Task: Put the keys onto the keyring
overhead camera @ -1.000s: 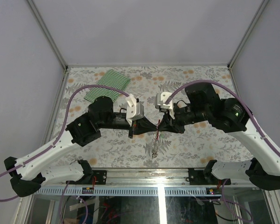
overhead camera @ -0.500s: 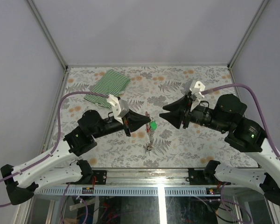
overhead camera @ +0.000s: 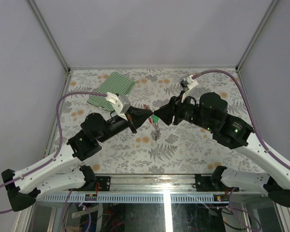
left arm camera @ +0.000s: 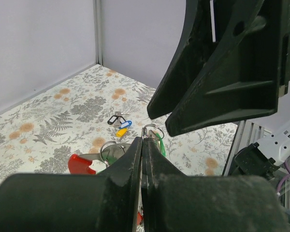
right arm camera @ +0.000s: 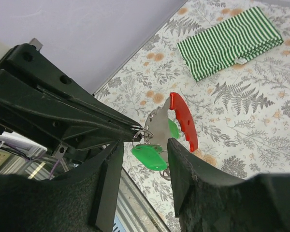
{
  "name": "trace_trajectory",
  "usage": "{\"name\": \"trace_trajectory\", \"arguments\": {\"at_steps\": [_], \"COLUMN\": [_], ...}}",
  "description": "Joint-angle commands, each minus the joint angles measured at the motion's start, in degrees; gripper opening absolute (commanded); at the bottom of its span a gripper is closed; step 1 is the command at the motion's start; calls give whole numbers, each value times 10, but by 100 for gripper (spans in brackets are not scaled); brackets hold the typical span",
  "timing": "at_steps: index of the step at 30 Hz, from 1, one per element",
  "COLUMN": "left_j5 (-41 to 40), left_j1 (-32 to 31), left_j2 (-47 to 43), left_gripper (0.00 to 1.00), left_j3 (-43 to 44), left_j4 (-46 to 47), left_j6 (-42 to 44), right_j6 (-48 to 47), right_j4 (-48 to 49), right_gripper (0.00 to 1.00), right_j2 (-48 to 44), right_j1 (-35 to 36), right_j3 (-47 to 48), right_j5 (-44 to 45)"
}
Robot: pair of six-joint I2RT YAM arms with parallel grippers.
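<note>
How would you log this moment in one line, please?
left hand: shut on keyring | keys: green-tagged, hanging at keyring | right hand: open, straddling keys

Both arms are angling inward, left arm (overhead camera: pixel 63 154) and right arm (overhead camera: pixel 241 137), with tips nearly touching nose to nose. Left pincer (left arm camera: pixel 143 142) is clamping with jaws flush together. Right pincer (right arm camera: pixel 144 144) is sitting part open, fingers (right arm camera: pixel 183 169) parted around the left tip.

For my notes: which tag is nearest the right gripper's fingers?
The lower green tag, showing in the gap between the open fingers of the right gripper. The second green tag and the red bottle-opener handle on the keyring lie farther out.
</note>
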Motion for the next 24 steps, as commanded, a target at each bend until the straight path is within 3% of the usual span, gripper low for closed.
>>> {"name": "trace_trajectory", "arguments": {"at_steps": [1, 7, 17, 21, 24], "left_j5": [-31, -27, -20, -20, -21], "left_j1": [1, 1, 0, 0, 1], "left_j2": [-5, -3, -3, -4, -4], "left_gripper": [0, 0, 0, 0, 0], "left_j3": [25, 30, 31, 31, 32], "left_j4": [21, 17, 14, 12, 10], "left_j6": [9, 12, 13, 13, 14], "right_j6": [27, 27, 27, 25, 25], "right_j4": [25, 26, 30, 29, 41], "right_gripper": [47, 45, 20, 19, 30], "right_j2": [11, 19, 19, 19, 14], "right_j1": [3, 3, 3, 4, 3], "right_j3": [22, 22, 16, 17, 13], "right_j5": [18, 7, 4, 5, 3]}}
